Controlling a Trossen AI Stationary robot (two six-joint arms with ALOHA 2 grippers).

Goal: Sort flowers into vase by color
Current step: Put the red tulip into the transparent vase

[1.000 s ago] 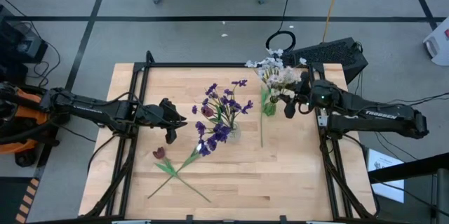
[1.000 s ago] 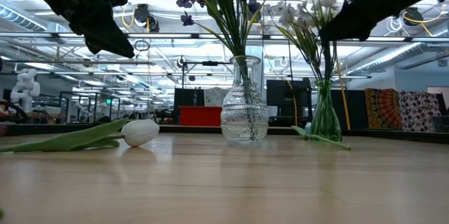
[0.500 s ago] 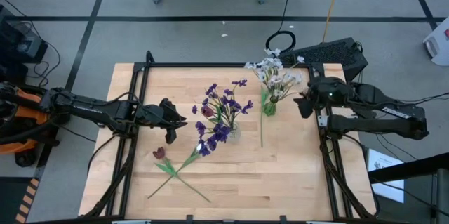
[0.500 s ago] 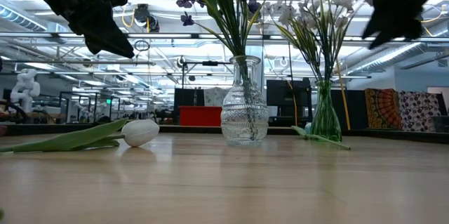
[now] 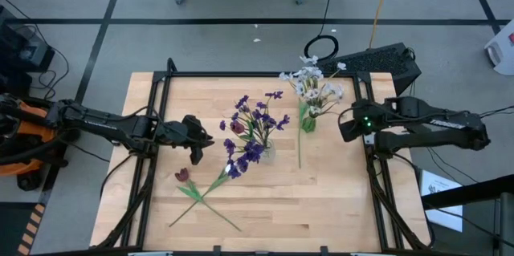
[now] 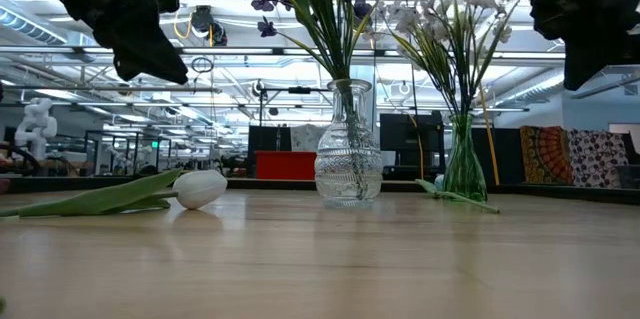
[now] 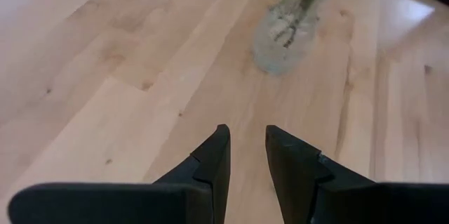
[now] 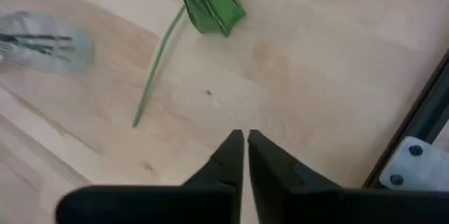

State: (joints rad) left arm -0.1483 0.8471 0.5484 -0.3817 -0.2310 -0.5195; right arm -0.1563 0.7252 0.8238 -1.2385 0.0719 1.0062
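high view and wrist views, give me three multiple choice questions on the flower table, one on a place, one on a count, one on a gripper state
1. Where do the purple flowers stand?
A. in the clear vase mid-table
B. flat at the table's far edge
C. in the right gripper

2. How many vases stand on the table?
A. one
B. two
C. four

3. How is the right gripper?
A. shut on a stem
B. wide open
C. shut, holding nothing

Answers:
1 A, their stems run down into the clear vase.
2 B, the low view shows that vase and a green vase with white blossoms.
3 C, its wrist view shows the fingers together over bare wood.
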